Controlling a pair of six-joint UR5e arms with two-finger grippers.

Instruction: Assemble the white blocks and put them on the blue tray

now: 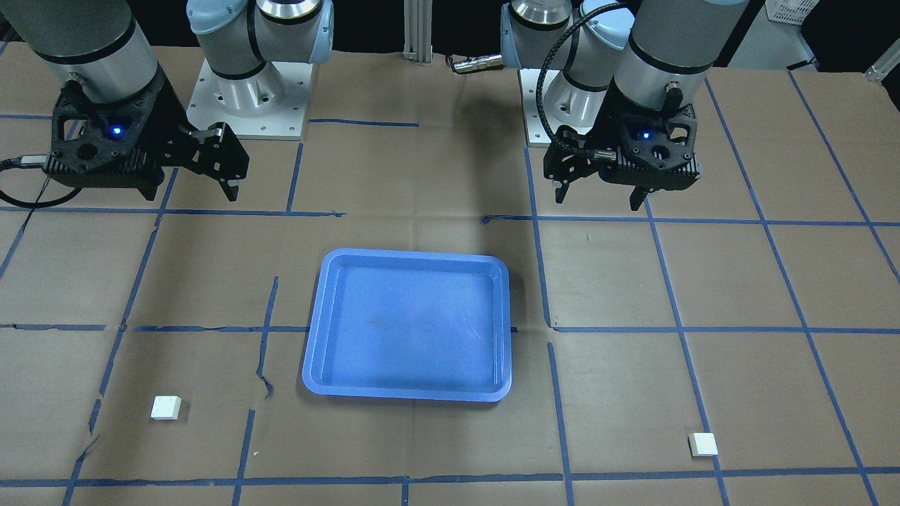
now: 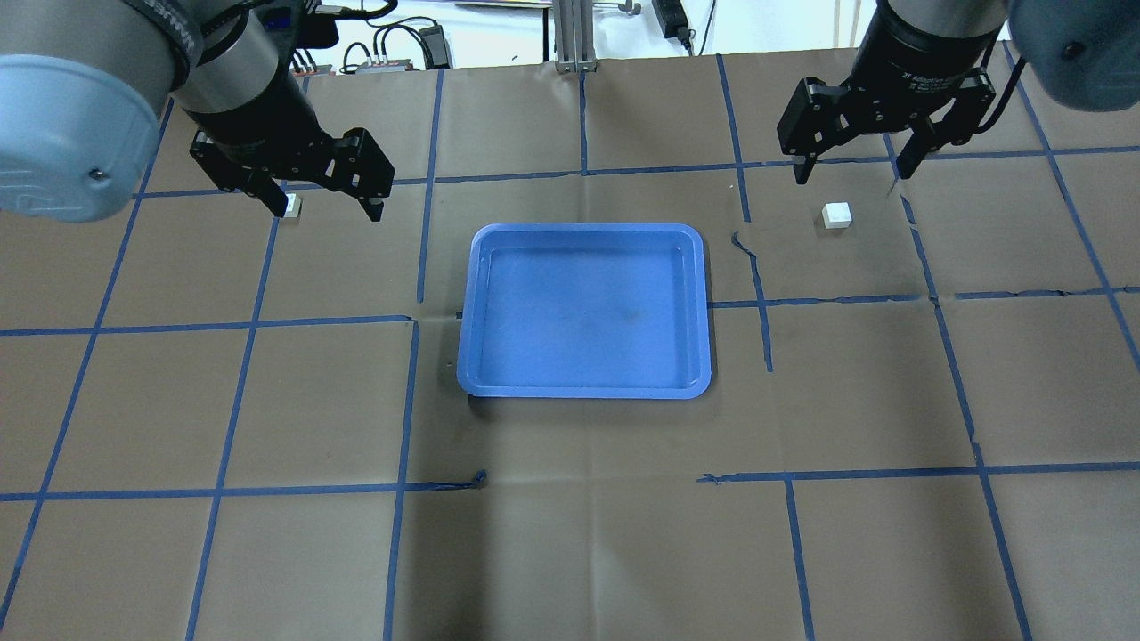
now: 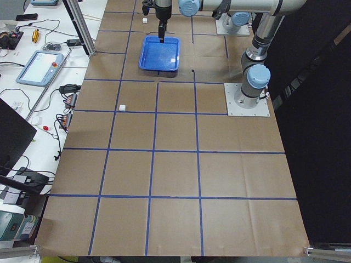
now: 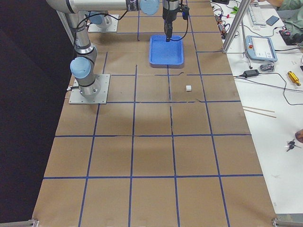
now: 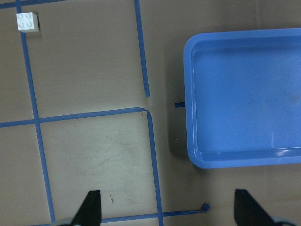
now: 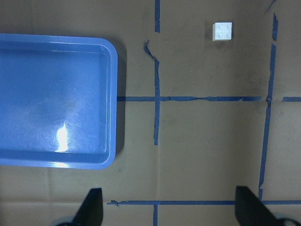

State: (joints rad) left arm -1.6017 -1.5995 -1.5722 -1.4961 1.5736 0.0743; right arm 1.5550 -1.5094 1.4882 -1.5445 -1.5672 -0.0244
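Note:
The blue tray (image 2: 583, 230) lies empty at the table's middle; its rim also shows in the front view (image 1: 415, 254). One white block (image 2: 292, 206) lies left of the tray, partly behind a finger of my left gripper (image 2: 325, 211). That gripper hangs open and empty above it. The left wrist view shows this block (image 5: 27, 22) at its top left corner. The other white block (image 2: 837, 215) lies right of the tray, just below my open, empty right gripper (image 2: 850, 172). It also shows in the right wrist view (image 6: 222, 32). Both blocks are studs up and apart.
Brown paper with a blue tape grid covers the table, torn near the tray (image 2: 746, 249). The arms' base plates (image 1: 246, 98) stand at the robot's side. An aluminium post (image 2: 570, 36) stands at the far edge. A desk with a pendant (image 4: 260, 47) lies beyond.

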